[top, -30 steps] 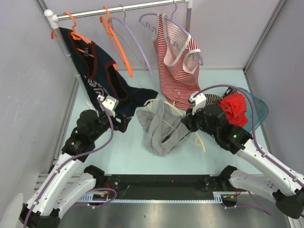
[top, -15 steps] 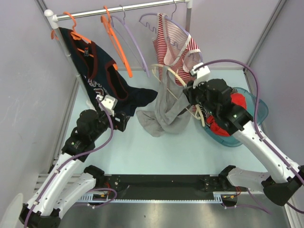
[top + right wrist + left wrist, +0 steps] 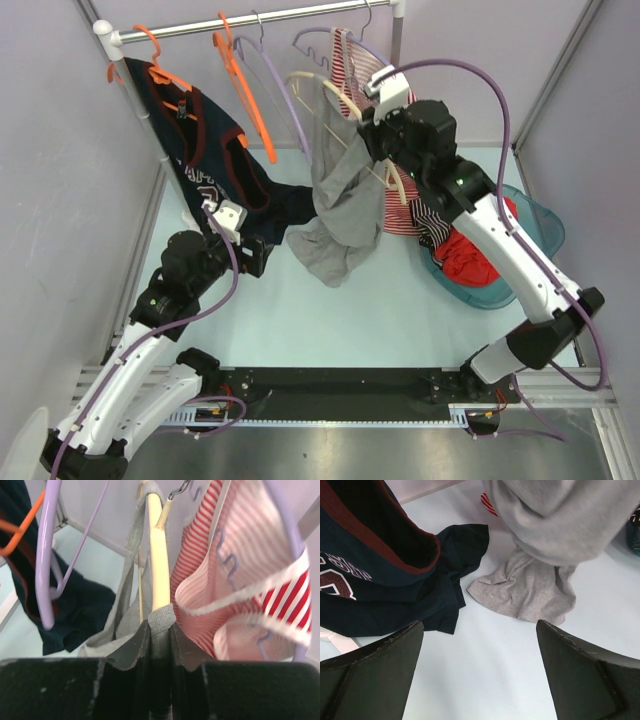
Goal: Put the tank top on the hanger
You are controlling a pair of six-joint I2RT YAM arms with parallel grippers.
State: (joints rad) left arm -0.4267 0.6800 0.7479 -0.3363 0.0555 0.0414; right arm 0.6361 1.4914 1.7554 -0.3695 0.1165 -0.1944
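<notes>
The right gripper (image 3: 368, 148) is up high at the far side, close to the metal rail (image 3: 280, 17). Its two fingers are squeezed tight on the cream hanger (image 3: 308, 81), with a bit of grey cloth pinched in too. In the right wrist view the gripper (image 3: 160, 630) bites the hanger (image 3: 159, 575) where the cloth wraps over it.

The grey tank top (image 3: 340, 205) hangs down from the hanger, which is tilted. The bottom end of the top lies in a soft bunch on the pale blue table (image 3: 300, 310). It hangs just in front of the red-and-white striped top (image 3: 347, 62). I cannot tell if the hanger's hook sits on the rail.

The left gripper (image 3: 262, 255) is lower, on the left, well above the table. Its fingers are wide apart and hold nothing. In its own view the gripper (image 3: 480, 675) looks at the bunched end of the tank top (image 3: 530, 585), which lies just beside the navy top (image 3: 380, 580).

Orange hangers (image 3: 245, 95) and a purple hanger (image 3: 292, 100) are on the rail. A blue-green basket (image 3: 540, 225) sits on the right.
</notes>
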